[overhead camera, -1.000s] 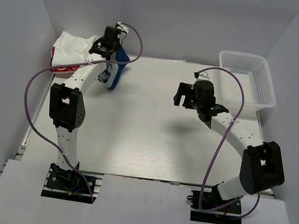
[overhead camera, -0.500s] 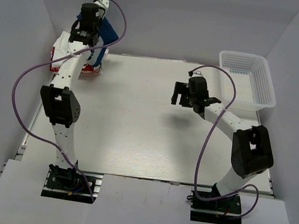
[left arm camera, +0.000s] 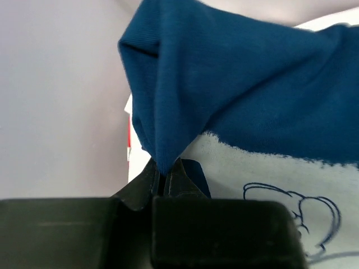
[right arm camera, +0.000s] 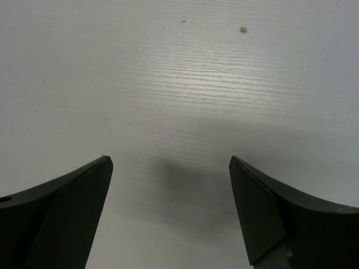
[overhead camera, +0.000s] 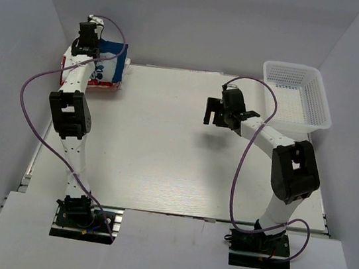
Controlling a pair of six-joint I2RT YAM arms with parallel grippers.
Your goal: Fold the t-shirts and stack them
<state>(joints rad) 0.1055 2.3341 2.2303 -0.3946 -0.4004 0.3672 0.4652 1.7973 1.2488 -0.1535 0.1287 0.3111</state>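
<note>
My left gripper (overhead camera: 86,50) is stretched out to the far left corner and is shut on a fold of the navy blue t-shirt (overhead camera: 112,51). In the left wrist view the navy cloth (left arm camera: 252,89) rises in a pinched ridge out of the closed left gripper (left arm camera: 165,175), and its pale grey print (left arm camera: 247,168) lies just beyond. The navy shirt rests on the white and red t-shirts (overhead camera: 108,84); a white and red sliver (left arm camera: 129,140) shows at its left. My right gripper (overhead camera: 214,113) hovers open over bare table (right arm camera: 179,84), nothing between its fingers (right arm camera: 67,207).
A white mesh basket (overhead camera: 317,104) stands at the back right corner. Grey walls close in on the left, the back and the right. The pale wood-grain table (overhead camera: 163,152) lies between the arms.
My left gripper has carried the navy t-shirt left and back, from beside the pile to on top of it. The right arm has drawn slightly back and left, jaws still open.
</note>
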